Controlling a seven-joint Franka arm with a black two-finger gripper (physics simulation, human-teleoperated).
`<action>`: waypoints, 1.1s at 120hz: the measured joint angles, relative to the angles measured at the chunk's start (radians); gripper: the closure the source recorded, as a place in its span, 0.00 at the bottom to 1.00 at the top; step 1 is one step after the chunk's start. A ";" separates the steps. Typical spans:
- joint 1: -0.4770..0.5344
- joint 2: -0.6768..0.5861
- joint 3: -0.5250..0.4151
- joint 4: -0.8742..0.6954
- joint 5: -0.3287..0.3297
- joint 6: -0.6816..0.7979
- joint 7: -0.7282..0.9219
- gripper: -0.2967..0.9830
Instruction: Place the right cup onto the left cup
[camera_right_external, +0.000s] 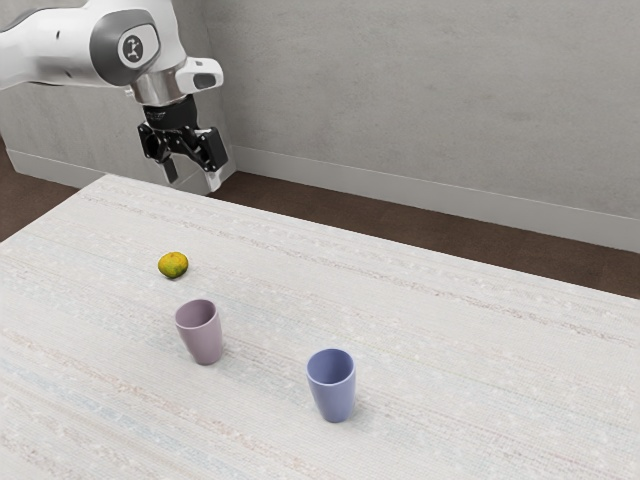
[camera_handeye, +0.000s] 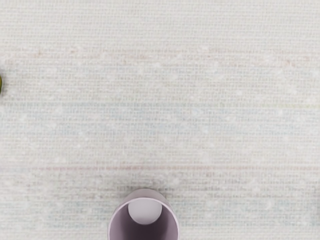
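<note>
My gripper (camera_right_external: 192, 178) hangs high near the table's far left corner in the exterior view, its two fingers apart with nothing between them. A mauve cup (camera_right_external: 202, 338) stands upright on the table, well away from the fingers. To its right in the exterior view and nearer the camera is a blue cup (camera_right_external: 333, 390), also upright, a gap between the two. Looking down in the wrist view, I see the open mouth and pale inner bottom of the mauve cup (camera_handeye: 145, 212) at the lower edge.
A yellow-green fruit (camera_right_external: 173, 265) lies on the pale woven tabletop (camera_right_external: 420, 310), behind the mauve cup in the exterior view. A sliver of the fruit (camera_handeye: 1, 84) appears in the wrist view. The grey wall (camera_right_external: 430, 110) rises beyond the table.
</note>
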 joint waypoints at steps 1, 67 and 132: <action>0.000 0.000 0.000 0.000 0.000 0.000 0.000 0.23; -0.030 0.036 -0.082 -0.050 -0.037 0.028 0.001 0.23; -0.087 0.090 -0.231 -0.391 -0.059 0.380 -0.064 0.23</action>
